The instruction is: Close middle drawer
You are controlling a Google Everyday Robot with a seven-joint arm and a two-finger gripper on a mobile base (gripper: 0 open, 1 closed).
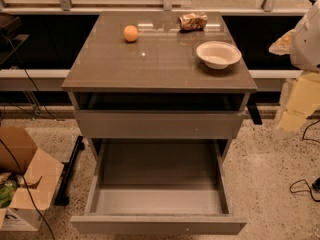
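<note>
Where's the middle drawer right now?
Camera view, bottom centre: the middle drawer is pulled far out below the taller drawer front; the gripper is at the right edge, apart from it.

Warm, dim light falls from above, leaving an amber cast. The worktop (pixel 160 64) carries soft glare patches along its far edge and a small bright spot near its middle. The slot beneath it sits in deep shadow. The middle drawer (pixel 157 201) has a pale floor in front, darkening toward the back. At the right edge, beside the worktop, the claw (pixel 299 101) looks washed-out yellow.
</note>
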